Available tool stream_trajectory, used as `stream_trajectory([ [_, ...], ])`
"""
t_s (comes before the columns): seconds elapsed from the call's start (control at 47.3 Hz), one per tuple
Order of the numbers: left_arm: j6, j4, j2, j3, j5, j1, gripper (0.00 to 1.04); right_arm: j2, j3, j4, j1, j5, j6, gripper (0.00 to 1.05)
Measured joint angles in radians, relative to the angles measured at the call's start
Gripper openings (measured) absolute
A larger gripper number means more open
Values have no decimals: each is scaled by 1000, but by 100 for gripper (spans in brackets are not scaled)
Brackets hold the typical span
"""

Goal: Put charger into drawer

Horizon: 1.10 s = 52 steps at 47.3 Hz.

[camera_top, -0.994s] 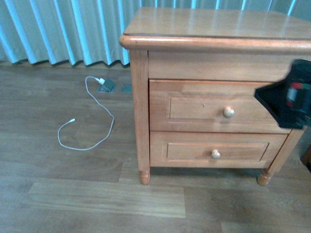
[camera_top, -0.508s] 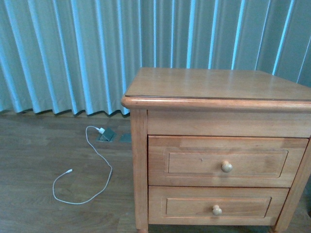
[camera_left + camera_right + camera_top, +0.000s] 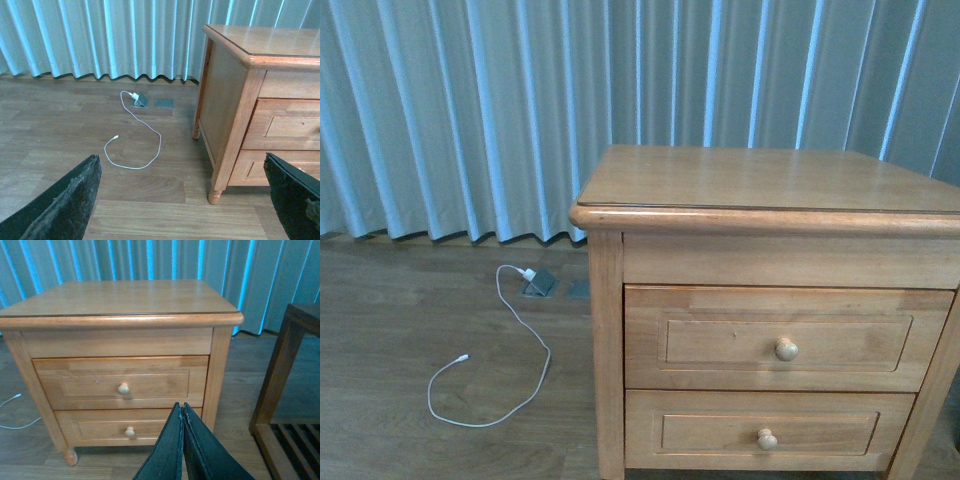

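Curtain [image 3: 470, 110] hanging pleated across the back, meeting wood-plank floor [image 3: 380, 310]. Nightstand [image 3: 760, 180] standing at right of front view, top bare. Drawer [image 3: 785, 338], the upper taller one, sitting fully shut, round knob [image 3: 786, 349] centred on its panel. Lower drawer [image 3: 768, 430] likewise shut beneath it. Dark slatted furniture [image 3: 287, 400] showing beside the nightstand in right wrist view only. Thin white cable [image 3: 505, 365] lying looped on the floor left of the nightstand, running back to a floor socket [image 3: 540, 282] near the curtain. Charger appearing in view (white cable is this item). Left gripper [image 3: 190, 200] hanging over the floor with fingers spread wide, nothing between them. Right gripper [image 3: 182, 440] facing the drawers, fingers pressed together, empty.
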Motion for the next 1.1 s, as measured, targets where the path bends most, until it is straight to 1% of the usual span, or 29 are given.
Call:
stream_trajectory([
  [0.19, 0, 0, 0, 0, 0, 0, 99, -56, -21, -39, -2, -3, -1, 2],
  [0.275, 0, 0, 0, 0, 0, 0, 99, -87, -54, -32, -2, -3, 0, 2],
  [0.444, 0, 0, 0, 0, 0, 0, 99, -134, -54, -75, -2, -3, -1, 2],
  [0.465, 0, 0, 0, 0, 0, 0, 99, -160, -53, -103, -2, -3, -1, 2],
  [0.508, 0, 0, 0, 0, 0, 0, 99, -241, -53, -218, -2, -3, -2, 2],
  [0.529, 0, 0, 0, 0, -1, 0, 99, -267, -53, -239, -2, -3, -1, 2],
  [0.952, 0, 0, 0, 0, 0, 0, 99, -300, -53, -248, -2, -3, -2, 2],
  [0.994, 0, 0, 0, 0, 0, 0, 99, -300, -53, -248, -2, -3, -2, 8],
  [1.079, 0, 0, 0, 0, 0, 0, 99, -300, -53, -248, -2, -3, -3, 29],
  [1.1, 0, 0, 0, 0, 0, 0, 99, -300, -53, -248, -2, -3, -2, 33],
])
